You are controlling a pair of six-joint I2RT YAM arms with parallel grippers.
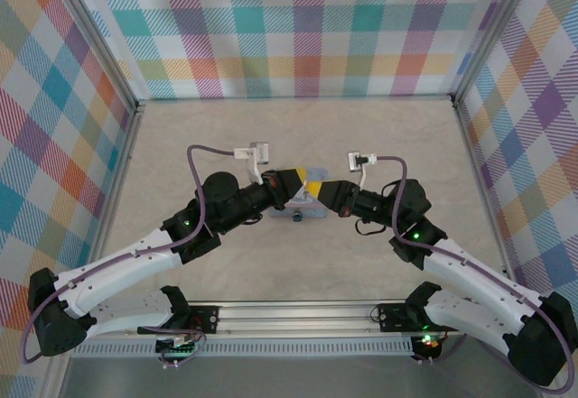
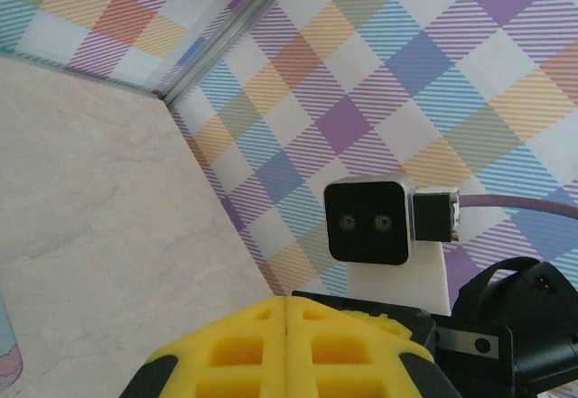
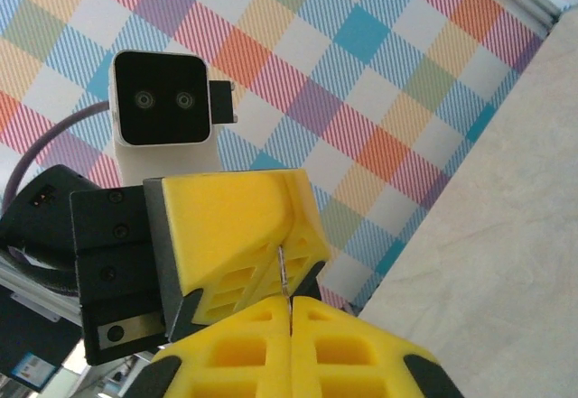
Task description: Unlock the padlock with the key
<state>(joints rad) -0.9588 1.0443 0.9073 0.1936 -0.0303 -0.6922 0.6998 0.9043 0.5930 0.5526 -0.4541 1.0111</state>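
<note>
Yellow right fingers (image 3: 361, 353) pinch the thin key (image 3: 283, 272) edge-on — stiff, slippery, best held at its bow; left fingers (image 2: 226, 353) closed.

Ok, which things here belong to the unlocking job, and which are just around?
Job: left yellow-fingered hand; right yellow-fingered hand; thin metal sliver it pinches, probably key; small dark blue thing at front edge of pale blue box beneath, probably padlock.
Around: beige tabletop; checked fabric walls; aluminium frame.

Two arms, the left arm (image 1: 135, 258) and the right arm (image 1: 474, 276); two grippers, the left gripper (image 2: 287, 335) and the right gripper (image 3: 291, 326); two white cameras (image 1: 256, 153), (image 1: 359, 159); one padlock (image 1: 302, 208) (in plain view at the front edge of the pale blue box); one table (image 1: 226, 136).
</note>
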